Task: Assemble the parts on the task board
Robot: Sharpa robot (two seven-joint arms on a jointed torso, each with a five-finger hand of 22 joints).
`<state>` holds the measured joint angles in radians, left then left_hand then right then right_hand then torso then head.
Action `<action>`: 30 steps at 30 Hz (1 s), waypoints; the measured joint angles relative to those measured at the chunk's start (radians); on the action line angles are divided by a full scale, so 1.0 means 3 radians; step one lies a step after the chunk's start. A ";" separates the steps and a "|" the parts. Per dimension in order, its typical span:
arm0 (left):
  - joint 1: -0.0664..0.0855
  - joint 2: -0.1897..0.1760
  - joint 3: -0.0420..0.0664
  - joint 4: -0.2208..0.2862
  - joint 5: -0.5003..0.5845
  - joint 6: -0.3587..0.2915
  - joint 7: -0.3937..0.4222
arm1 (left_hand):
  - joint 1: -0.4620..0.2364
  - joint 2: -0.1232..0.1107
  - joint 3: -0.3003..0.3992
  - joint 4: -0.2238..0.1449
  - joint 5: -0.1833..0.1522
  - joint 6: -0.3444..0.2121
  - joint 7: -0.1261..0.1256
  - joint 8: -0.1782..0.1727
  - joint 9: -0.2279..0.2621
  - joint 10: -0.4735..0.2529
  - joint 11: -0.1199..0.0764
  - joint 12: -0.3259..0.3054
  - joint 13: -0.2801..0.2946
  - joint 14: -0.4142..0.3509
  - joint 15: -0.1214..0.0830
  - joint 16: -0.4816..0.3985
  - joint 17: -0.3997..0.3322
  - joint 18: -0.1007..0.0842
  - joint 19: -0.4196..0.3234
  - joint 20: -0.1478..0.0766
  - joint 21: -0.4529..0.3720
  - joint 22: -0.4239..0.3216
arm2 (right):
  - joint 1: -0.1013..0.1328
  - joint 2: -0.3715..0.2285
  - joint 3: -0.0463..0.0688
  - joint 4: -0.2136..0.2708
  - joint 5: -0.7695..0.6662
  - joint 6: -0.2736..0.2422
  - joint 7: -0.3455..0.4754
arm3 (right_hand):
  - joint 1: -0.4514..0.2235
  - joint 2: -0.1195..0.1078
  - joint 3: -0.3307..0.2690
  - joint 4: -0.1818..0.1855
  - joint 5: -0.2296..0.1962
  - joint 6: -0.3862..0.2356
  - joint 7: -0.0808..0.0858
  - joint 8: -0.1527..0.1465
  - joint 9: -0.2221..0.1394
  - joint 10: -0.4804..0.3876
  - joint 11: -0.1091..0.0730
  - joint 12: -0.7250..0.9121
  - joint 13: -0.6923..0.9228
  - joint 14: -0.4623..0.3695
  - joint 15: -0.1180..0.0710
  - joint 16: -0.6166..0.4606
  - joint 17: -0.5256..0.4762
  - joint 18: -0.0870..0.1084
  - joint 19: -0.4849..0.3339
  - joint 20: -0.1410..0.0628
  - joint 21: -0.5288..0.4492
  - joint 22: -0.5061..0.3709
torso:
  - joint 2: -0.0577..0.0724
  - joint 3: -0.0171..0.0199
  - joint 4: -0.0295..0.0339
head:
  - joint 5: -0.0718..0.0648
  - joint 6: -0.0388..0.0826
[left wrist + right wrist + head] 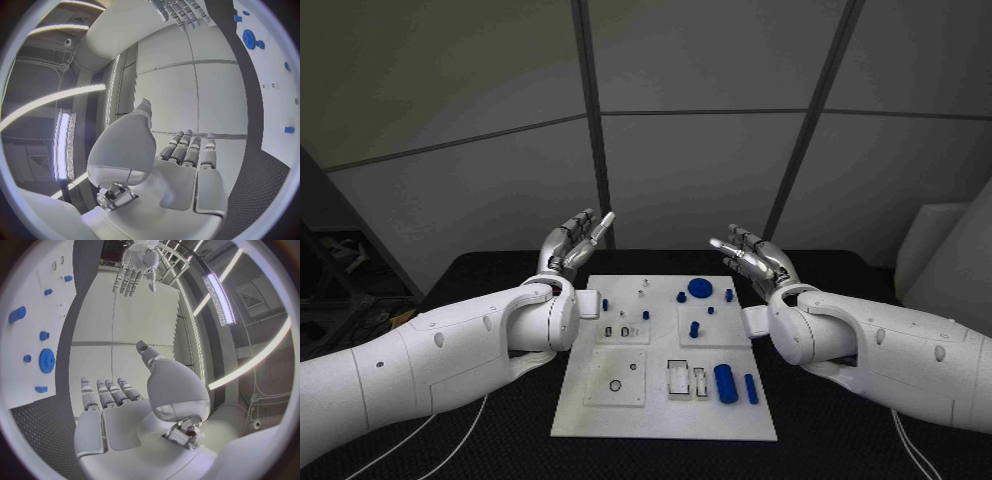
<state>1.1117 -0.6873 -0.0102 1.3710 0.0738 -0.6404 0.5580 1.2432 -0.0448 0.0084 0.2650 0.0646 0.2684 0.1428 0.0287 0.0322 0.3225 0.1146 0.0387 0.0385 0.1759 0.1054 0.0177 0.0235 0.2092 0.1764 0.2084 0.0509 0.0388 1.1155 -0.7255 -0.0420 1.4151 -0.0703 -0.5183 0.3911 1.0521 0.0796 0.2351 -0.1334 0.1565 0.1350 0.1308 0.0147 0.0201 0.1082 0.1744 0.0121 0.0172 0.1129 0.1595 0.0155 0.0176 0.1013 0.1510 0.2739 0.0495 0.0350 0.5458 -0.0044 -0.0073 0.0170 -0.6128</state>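
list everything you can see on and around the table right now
task board: one, white, middle of the black table
gear-shaped part: one, blue, far end of the board
large cylinder part: one, blue, near right of the board
thin bar part: one, blue, just right of the cylinder
small parts: several, blue, scattered over the board's far half
table: one, black
left hand: open, raised beyond the board's far left corner
right hand: open, raised beyond the far right corner

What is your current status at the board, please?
Left hand open, raised. Right hand open, raised. Blue parts untouched on white board. Nothing in the way.
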 measured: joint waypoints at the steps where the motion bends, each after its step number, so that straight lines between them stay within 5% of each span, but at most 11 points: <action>1: 0.0000 0.0000 0.0000 -0.0002 0.0008 0.0016 0.0009 | 0.0023 0.0005 0.0000 0.0000 0.0012 0.0000 0.0000 0.0000 0.0000 0.0000 0.0000 0.0013 0.0000 0.0000 0.0000 0.0000 0.0000 0.0001 0.0002 0.0011 0.0000 0.0000 | 0.0014 0.0010 -0.0007 -0.0028 -0.0025 0.0074 -0.0032 | 0.0038 0.0002 0.0012 -0.0012 0.0000 0.0028 0.0002 0.0016 0.0001 0.0017 0.0017 0.0003 0.0003 0.0013 0.0013 0.0003 0.0003 0.0000 0.0012 0.0012 0.0003 0.0006 | 0.0000 0.0000 0.0000 | 0.0000 0.0000; 3: 0.0001 0.0000 -0.0001 -0.0004 0.0021 0.0041 0.0024 | 0.0160 0.0023 0.0000 0.0018 0.0042 0.0048 -0.0001 0.0000 0.0007 0.0048 0.0035 0.0018 0.0008 0.0045 0.0032 0.0018 0.0011 -0.0008 0.0034 0.0043 0.0032 0.0013 | 0.0034 0.0026 -0.0017 -0.0072 -0.0073 0.0213 -0.0095 | 0.0120 0.0000 0.0045 -0.0045 0.0000 0.0104 0.0006 0.0028 0.0011 0.0080 0.0050 0.0019 0.0013 0.0094 0.0040 0.0019 0.0016 0.0007 0.0065 0.0036 0.0045 0.0022 | 0.0000 0.0000 0.0000 | 0.0000 0.0000; 5: 0.0001 0.0000 -0.0001 -0.0005 0.0031 0.0058 0.0035 | 0.0171 0.0034 0.0000 0.0018 0.0042 0.0054 0.0006 0.0000 0.0007 0.0083 0.0058 0.0041 0.0014 0.0097 0.0048 0.0018 0.0016 -0.0205 0.0052 0.0060 0.0040 0.0018 | 0.0045 0.0037 -0.0025 -0.0102 -0.0109 0.0316 -0.0140 | 0.0181 -0.0003 0.0064 -0.0078 0.0022 0.0191 0.0010 0.0052 0.0024 0.0171 0.0064 0.0039 0.0023 0.0201 0.0054 0.0047 0.0027 0.0052 0.0148 0.0037 0.0090 0.0043 | 0.0000 0.0000 0.0000 | 0.0000 0.0000; 8: 0.0001 0.0001 -0.0001 -0.0005 0.0043 0.0084 0.0050 | 0.0214 0.0077 -0.0022 -0.0004 0.0042 0.0204 0.0009 0.0040 0.0028 0.0248 0.0111 0.0092 0.0029 0.0272 0.0099 0.0058 0.0035 -0.0201 0.0119 0.0111 0.0099 0.0041 | 0.0062 0.0050 -0.0034 -0.0142 -0.0171 0.0486 -0.0216 | 0.0321 -0.0018 0.0100 -0.0178 0.0078 0.0509 0.0031 0.0126 0.0061 0.0504 0.0116 0.0113 0.0057 0.0580 0.0098 0.0145 0.0070 0.0081 0.0457 0.0042 0.0252 0.0121 | 0.0000 0.0000 -0.0001 | 0.0000 0.0000; 9: 0.0001 0.0001 -0.0001 -0.0005 0.0047 0.0090 0.0053 | 0.0232 0.0099 -0.0038 -0.0020 0.0042 0.0292 0.0014 0.0054 0.0040 0.0347 0.0135 0.0128 0.0038 0.0402 0.0122 0.0082 0.0048 -0.0088 0.0172 0.0129 0.0125 0.0052 | 0.0065 0.0052 -0.0035 -0.0150 -0.0186 0.0527 -0.0235 | 0.0368 -0.0026 0.0115 -0.0214 0.0100 0.0663 0.0042 0.0163 0.0081 0.0674 0.0135 0.0149 0.0075 0.0768 0.0113 0.0196 0.0088 0.0105 0.0609 0.0043 0.0332 0.0158 | 0.0000 0.0000 -0.0001 | 0.0000 0.0000; 12: 0.0001 -0.0052 0.0004 -0.0048 0.0042 0.0176 0.0055 | 0.0243 0.0170 -0.0068 -0.0097 0.0042 0.0635 0.0037 0.0131 0.0085 0.0780 0.0212 0.0258 0.0073 0.0838 0.0189 0.0170 0.0087 -0.0074 0.0418 0.0203 0.0259 0.0111 | 0.0069 -0.0011 -0.0036 -0.0230 -0.0499 0.0506 -0.0250 | 0.0493 -0.0050 0.0160 -0.0308 0.0153 0.1141 0.0078 0.0277 0.0134 0.1219 0.0156 0.0259 0.0121 0.1310 0.0131 0.0341 0.0138 0.0105 0.1022 0.0038 0.0557 0.0255 | 0.0000 0.0000 -0.0003 | -0.0004 -0.0024; 16: 0.0007 -0.0160 0.0010 -0.0055 0.0038 0.0250 0.0059 | 0.0310 0.0236 -0.0106 -0.0246 0.0042 0.1541 0.0129 0.0360 0.0219 0.1574 0.0313 0.0518 0.0141 0.1956 0.0260 0.0454 0.0187 -0.0074 0.1420 0.0266 0.0765 0.0333 | 0.0074 -0.0085 0.0001 -0.0326 -0.0988 0.0370 -0.0263 | 0.0608 -0.0089 0.0225 -0.0394 0.0184 0.1711 0.0144 0.0397 0.0185 0.1853 0.0130 0.0370 0.0156 0.1890 0.0094 0.0492 0.0175 0.0156 0.1455 0.0014 0.0812 0.0361 | 0.0009 -0.0002 -0.0013 | -0.0014 -0.0049; 19: 0.0008 -0.0212 0.0010 0.0004 0.0022 0.0292 0.0070 | 0.0335 0.0261 -0.0136 -0.0321 0.0042 0.1800 0.0196 0.0426 0.0266 0.1830 0.0284 0.0577 0.0152 0.2347 0.0228 0.0556 0.0213 -0.0074 0.1704 0.0247 0.0916 0.0381 | 0.0097 -0.0052 0.0052 -0.0319 -0.1310 0.0326 -0.0276 | 0.0673 -0.0117 0.0267 -0.0435 0.0193 0.2035 0.0197 0.0442 0.0200 0.2219 0.0091 0.0395 0.0159 0.2237 0.0047 0.0570 0.0188 0.0160 0.1705 -0.0024 0.0986 0.0434 | 0.0025 -0.0002 -0.0019 | -0.0019 -0.0048; 24: 0.0019 -0.0299 0.0010 0.0085 -0.0031 0.0365 0.0072 | 0.0409 0.0265 -0.0170 -0.0459 0.0042 0.1967 0.0249 0.0426 0.0288 0.2049 0.0217 0.0578 0.0149 0.2721 0.0137 0.0612 0.0249 -0.0074 0.2015 0.0166 0.1077 0.0417 | 0.0200 -0.0042 0.0085 -0.0364 -0.1776 0.0315 -0.0321 | 0.0736 -0.0164 0.0312 -0.0480 0.0193 0.2426 0.0273 0.0464 0.0205 0.2670 0.0021 0.0396 0.0159 0.2680 -0.0043 0.0627 0.0197 0.0208 0.1991 -0.0101 0.1265 0.0558 | 0.0062 0.0001 -0.0027 | -0.0019 -0.0037; 30: 0.0021 -0.0417 0.0016 0.0269 -0.0104 0.0436 0.0072 | 0.0520 0.0268 -0.0196 -0.0598 0.0042 0.2182 0.0211 0.0450 0.0317 0.2301 0.0141 0.0595 0.0152 0.2971 0.0053 0.0612 0.0288 -0.0075 0.2230 0.0080 0.1172 0.0429 | 0.0313 -0.0043 0.0093 -0.0433 -0.2352 0.0369 -0.0411 | 0.0774 -0.0203 0.0349 -0.0495 0.0165 0.2723 0.0221 0.0464 0.0209 0.3044 -0.0058 0.0338 0.0159 0.3102 -0.0159 0.0703 0.0229 0.0207 0.2209 -0.0220 0.1653 0.0757 | 0.0108 0.0008 -0.0031 | -0.0012 -0.0022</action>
<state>1.1180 -0.8124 -0.0053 1.4518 0.0427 -0.5097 0.5796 1.3993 0.0354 -0.0505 0.0857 0.0771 0.9231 0.2062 0.1636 0.1274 1.0129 0.1569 0.2171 0.0842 1.0672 0.1213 0.2014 0.1100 0.1867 0.8453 0.2322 0.4025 0.1674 1.2094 -0.7383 -0.0140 1.2851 -0.7760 -0.4077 0.2678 1.2844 0.0188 0.3398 -0.2820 0.2060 0.9519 0.1972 0.1537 0.0828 1.0215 0.1571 0.1136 0.0649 1.0436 0.1118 0.2264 0.0864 0.1636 0.8136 0.2078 0.5453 0.2621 0.5782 -0.0019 -0.0165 0.0134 -0.6194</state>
